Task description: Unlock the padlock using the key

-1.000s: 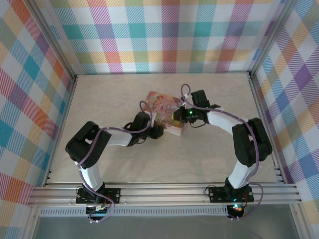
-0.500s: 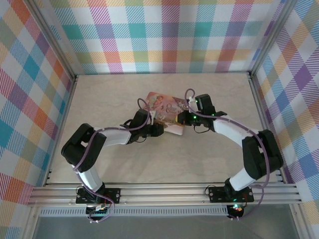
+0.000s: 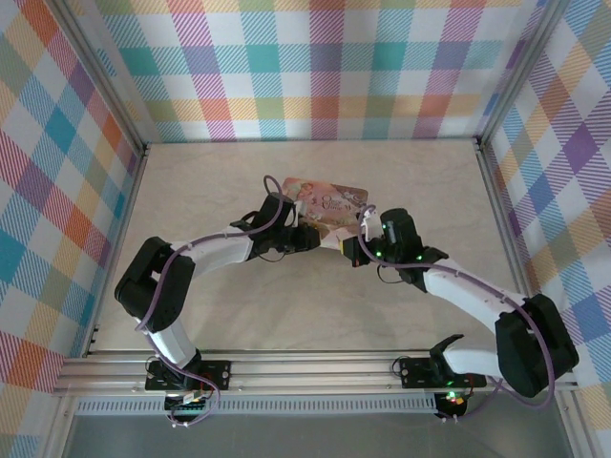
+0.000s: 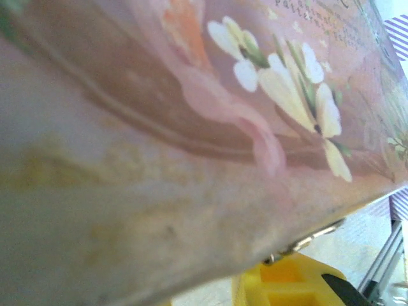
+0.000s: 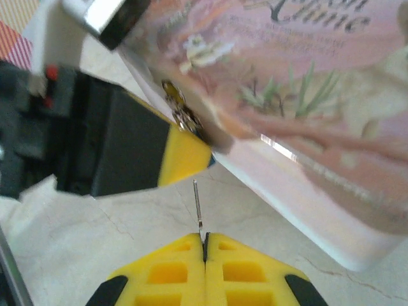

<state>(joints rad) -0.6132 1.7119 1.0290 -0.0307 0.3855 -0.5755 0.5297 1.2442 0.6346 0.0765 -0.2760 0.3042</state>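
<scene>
**A:** While the right tool (image 5: 204,242) has its yellow fingers pressed flat together on the key (image 5: 198,207), where does the thin shaft point?

**B:** Straight out from the fingertips, toward the lower edge of the pink tin (image 5: 306,95). Its tip is just short of a small brassy fitting (image 5: 181,116) on that edge and is not touching it.

**A:** Is that fitting the padlock?

**B:** It's too blurred to tell. I'd judge the padlock hangs there, but no blue body reads clearly.

**A:** And the left tool (image 3: 304,235)?

**B:** It looks clamped on the tin's edge, with the tin seemingly tilted up off the table (image 3: 286,305). One yellow finger sits under the edge beside the fitting, and the tin hides the other.

**A:** So how should the insertion go?

**B:** Slowly. The key is thin and gripped only at its end, so any sideways push could swivel it in the fingers. I'd line the shaft up with the keyhole first and have the left tool hold the tin steady. Then advance along the shaft's own axis. If the tip meets metal instead of the slot, back off and re-aim rather than press.
</scene>
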